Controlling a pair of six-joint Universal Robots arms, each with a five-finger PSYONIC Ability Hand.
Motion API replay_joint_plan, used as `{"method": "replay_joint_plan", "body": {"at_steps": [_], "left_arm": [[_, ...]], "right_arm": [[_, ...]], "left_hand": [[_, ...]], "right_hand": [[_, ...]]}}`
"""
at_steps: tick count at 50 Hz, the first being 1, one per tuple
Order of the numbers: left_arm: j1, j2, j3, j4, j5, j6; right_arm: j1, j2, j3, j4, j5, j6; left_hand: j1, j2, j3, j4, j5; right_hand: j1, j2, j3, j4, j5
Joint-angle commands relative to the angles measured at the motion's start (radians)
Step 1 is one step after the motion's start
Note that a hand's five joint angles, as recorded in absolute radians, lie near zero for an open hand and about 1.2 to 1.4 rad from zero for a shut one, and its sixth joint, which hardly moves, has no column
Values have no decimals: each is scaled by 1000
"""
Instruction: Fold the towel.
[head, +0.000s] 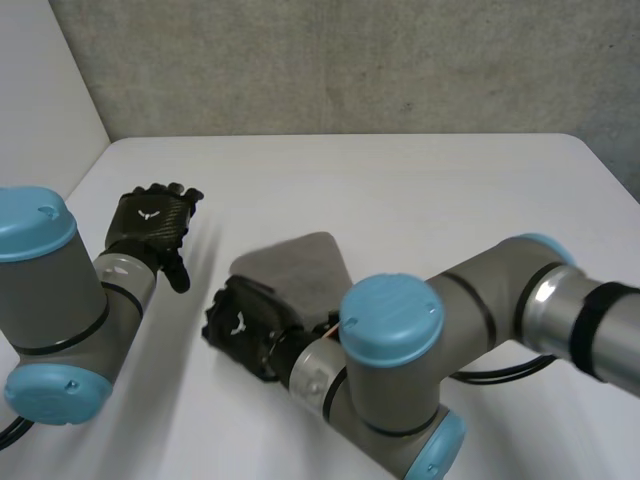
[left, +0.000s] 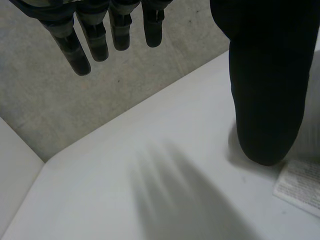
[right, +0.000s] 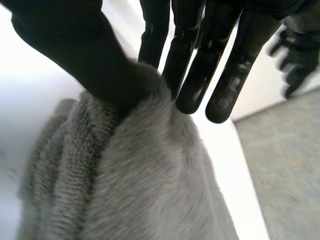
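Note:
A grey fluffy towel (head: 300, 262) lies folded in a small flat rectangle at the middle of the white table (head: 420, 185). My right hand (head: 243, 330) is at the towel's near left edge. In the right wrist view its thumb (right: 95, 60) digs into the towel (right: 145, 185) and its fingers (right: 197, 75) press the raised fold from the other side, pinching it. My left hand (head: 150, 225) hovers over the table's left part, away from the towel. The left wrist view shows its fingers (left: 95, 42) straight and spread, with nothing in them. The left hand (right: 300, 52) is also beyond the right hand's fingertips.
A grey wall (head: 350, 60) runs behind the table and a white panel (head: 40, 90) stands at its left. The towel's small printed white label shows beside my thumb in the left wrist view. The table's far edge meets the wall.

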Motion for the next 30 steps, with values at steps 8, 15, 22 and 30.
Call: {"method": "replay_joint_plan", "body": {"at_steps": [8, 15, 22, 30], "left_arm": [[-65, -11, 97, -5, 99, -152], [-123, -55, 160, -16, 93, -221], [-169, -154, 188, -86, 85, -225], [-166, -257, 187, -108, 11, -216]], "right_arm": [[-155, -264, 39, 29, 214, 555], [-278, -240, -11, 227, 110, 811], [-309, -76, -132, 329, 65, 828], [-309, 91, -250, 415, 71, 750]], "left_hand": [[32, 33, 33, 32, -1], [64, 65, 66, 64, 32], [64, 65, 66, 64, 32], [49, 50, 51, 49, 17]], "right_hand": [[-651, -884, -894, -900, -879], [-651, -884, -894, -900, -879], [-651, -884, -894, -900, -879], [-651, -884, -894, -900, -879]]}}
